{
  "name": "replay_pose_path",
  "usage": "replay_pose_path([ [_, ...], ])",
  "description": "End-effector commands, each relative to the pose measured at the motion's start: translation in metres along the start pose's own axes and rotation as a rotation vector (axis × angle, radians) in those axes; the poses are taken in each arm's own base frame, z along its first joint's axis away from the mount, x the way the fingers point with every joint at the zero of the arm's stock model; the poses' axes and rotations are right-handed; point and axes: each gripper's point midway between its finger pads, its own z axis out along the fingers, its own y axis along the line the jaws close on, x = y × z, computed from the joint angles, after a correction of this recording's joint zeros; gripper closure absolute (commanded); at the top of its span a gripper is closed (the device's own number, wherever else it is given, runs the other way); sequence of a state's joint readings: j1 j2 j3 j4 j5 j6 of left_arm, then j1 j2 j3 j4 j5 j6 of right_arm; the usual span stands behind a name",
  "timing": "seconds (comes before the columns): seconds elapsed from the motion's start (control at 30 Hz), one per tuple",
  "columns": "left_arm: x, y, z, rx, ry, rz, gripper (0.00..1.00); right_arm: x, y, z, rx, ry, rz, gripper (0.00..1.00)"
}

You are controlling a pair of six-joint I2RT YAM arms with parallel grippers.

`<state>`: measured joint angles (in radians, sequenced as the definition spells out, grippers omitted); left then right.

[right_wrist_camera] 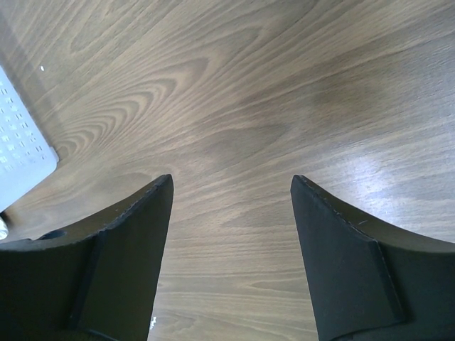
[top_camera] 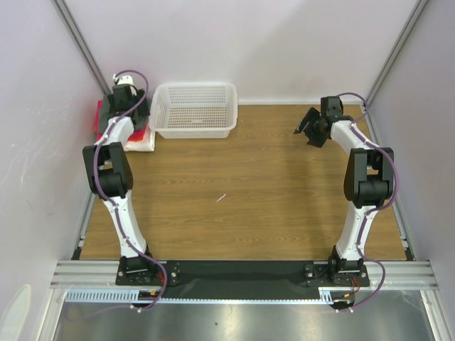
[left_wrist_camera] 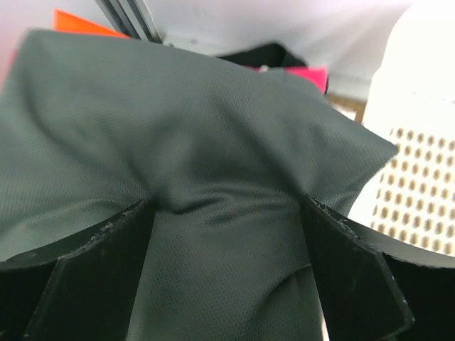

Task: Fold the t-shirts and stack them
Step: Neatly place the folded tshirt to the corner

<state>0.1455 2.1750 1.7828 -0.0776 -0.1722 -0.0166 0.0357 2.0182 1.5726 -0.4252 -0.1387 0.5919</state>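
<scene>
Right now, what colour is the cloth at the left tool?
Dark grey t-shirt; left wrist view shows best.

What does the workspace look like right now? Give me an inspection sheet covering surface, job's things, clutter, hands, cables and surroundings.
Surface: wooden table, with a small pale speck near the middle.
Job's things: shirts piled in the far left corner. The grey shirt is on top, with the pink shirt and orange shirt behind it and the white shirt at the pile's edge.
Clutter: basket beside the pile, nothing seen in it.
Hands: left hand open, pressed into the grey shirt, cloth bunched between its fingers. Right hand open over bare wood.
Cables: a purple cable runs along each arm.
Surroundings: white walls, metal rail at the near edge.
</scene>
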Motion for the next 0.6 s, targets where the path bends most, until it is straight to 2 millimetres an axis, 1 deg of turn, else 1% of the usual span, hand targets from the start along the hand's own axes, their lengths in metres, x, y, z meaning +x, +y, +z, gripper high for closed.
replay_pose_path([
  [0.0, 0.013, -0.004, 0.001, 0.026, 0.042, 0.086, 0.10, -0.021, 0.015, -0.010, -0.027, -0.053, -0.018, 0.27],
  [0.1, -0.005, -0.006, -0.010, 0.052, 0.002, 0.097, 0.09, -0.031, 0.023, -0.017, -0.049, -0.076, -0.029, 0.25],
  [0.13, -0.020, -0.006, -0.019, 0.059, -0.025, 0.091, 0.08, -0.038, 0.031, -0.022, -0.066, -0.091, -0.034, 0.22],
  [0.2, -0.038, -0.005, -0.032, 0.063, -0.057, 0.079, 0.08, -0.047, 0.041, -0.030, -0.094, -0.107, -0.044, 0.19],
  [0.23, -0.046, -0.005, -0.040, 0.064, -0.067, 0.062, 0.08, -0.057, 0.051, -0.038, -0.125, -0.128, -0.059, 0.14],
  [0.27, -0.068, -0.003, -0.059, 0.069, -0.114, 0.046, 0.08, -0.063, 0.057, -0.044, -0.140, -0.142, -0.067, 0.12],
  [0.3, -0.069, -0.004, -0.067, 0.079, -0.117, 0.032, 0.05, -0.067, 0.061, -0.050, -0.149, -0.154, -0.076, 0.10],
  [0.33, -0.079, -0.006, -0.078, 0.092, -0.145, 0.008, 0.03, -0.071, 0.063, -0.055, -0.151, -0.167, -0.093, 0.04],
  [0.37, -0.098, -0.007, -0.101, 0.120, -0.195, -0.026, 0.01, -0.079, 0.069, -0.064, -0.159, -0.191, -0.103, 0.00],
  [0.4, -0.093, -0.014, -0.112, 0.160, -0.194, -0.035, 0.00, -0.085, 0.072, -0.076, -0.167, -0.215, -0.117, 0.00],
  [0.43, -0.100, -0.016, -0.123, 0.181, -0.217, -0.078, 0.00, -0.090, 0.074, -0.085, -0.168, -0.238, -0.145, 0.00],
  [0.47, -0.102, -0.015, -0.133, 0.184, -0.223, -0.098, 0.00, -0.094, 0.075, -0.094, -0.173, -0.258, -0.160, 0.00],
  [0.5, -0.111, -0.012, -0.156, 0.192, -0.250, -0.117, 0.00, -0.098, 0.077, -0.103, -0.180, -0.275, -0.173, 0.00],
  [0.53, -0.108, -0.018, -0.168, 0.233, -0.231, -0.134, 0.00, -0.103, 0.086, -0.123, -0.216, -0.303, -0.191, 0.00],
  [0.57, -0.110, -0.016, -0.181, 0.242, -0.231, -0.139, 0.00, -0.106, 0.088, -0.133, -0.236, -0.316, -0.214, 0.00],
])
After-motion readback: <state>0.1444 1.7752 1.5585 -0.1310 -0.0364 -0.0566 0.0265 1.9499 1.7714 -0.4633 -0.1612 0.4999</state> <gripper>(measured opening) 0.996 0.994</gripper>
